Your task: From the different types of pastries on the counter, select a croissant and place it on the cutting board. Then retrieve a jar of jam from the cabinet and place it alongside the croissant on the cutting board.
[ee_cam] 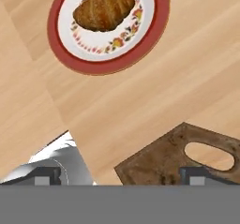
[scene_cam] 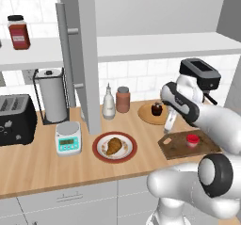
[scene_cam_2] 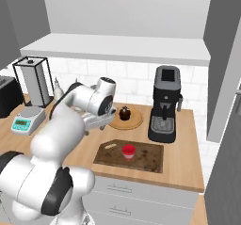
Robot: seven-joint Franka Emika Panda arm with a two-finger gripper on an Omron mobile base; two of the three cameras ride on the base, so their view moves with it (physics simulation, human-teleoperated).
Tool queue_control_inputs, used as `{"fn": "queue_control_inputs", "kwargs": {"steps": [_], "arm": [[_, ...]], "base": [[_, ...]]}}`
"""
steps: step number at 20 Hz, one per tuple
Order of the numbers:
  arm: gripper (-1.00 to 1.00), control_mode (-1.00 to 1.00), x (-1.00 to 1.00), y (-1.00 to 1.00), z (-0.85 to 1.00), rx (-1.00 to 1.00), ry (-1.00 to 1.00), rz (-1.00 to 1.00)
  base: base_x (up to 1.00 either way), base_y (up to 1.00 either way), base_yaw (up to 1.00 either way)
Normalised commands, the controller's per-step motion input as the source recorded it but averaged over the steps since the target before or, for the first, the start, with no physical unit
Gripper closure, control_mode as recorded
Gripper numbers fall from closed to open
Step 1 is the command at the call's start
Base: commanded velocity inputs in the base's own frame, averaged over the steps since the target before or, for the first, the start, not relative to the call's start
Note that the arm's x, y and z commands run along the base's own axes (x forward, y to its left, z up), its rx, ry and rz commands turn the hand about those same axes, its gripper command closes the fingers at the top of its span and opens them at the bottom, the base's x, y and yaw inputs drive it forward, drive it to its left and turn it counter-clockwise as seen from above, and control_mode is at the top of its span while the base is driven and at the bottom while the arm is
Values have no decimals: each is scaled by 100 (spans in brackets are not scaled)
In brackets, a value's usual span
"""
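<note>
In the left base view, you have a red-topped cupcake sitting on the cutting board at about 3 o'clock; the croissant lies on the red-rimmed plate near the centre, well apart from the board; the gripper hangs over the counter just beside the board's left end, and from here you cannot tell how wide its fingers stand. Another cupcake sits on the round wooden plate at about 1 o'clock; the cabinet door stands open, edge toward you.

In the right base view, the red-topped cupcake sits on the board just below centre; the cupcake on its round plate lies at 12 o'clock from it; the coffee machine stands at about 2 o'clock from the board.

In the hand view, the croissant on its plate lies at 12 o'clock; the board's handle corner shows at 5 o'clock; the two fingertips rise far apart at the bottom with nothing between them, so the claw looks wide open and empty.

Your judgement: the jam half is still to do; so is the croissant half; you need to reach, grasp, and set it on the board.
</note>
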Motion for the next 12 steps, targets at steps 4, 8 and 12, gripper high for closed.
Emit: {"fn": "queue_control_inputs", "kwargs": {"steps": [4,8,12], "arm": [[-100,-100,-47,85,0,0,0,-51],[-100,-100,-80,83,-7,0,0,-59],[-100,-100,-64,75,-19,0,0,-64]], "base": [[0,0,0],[0,0,0],[0,0,0]]}}
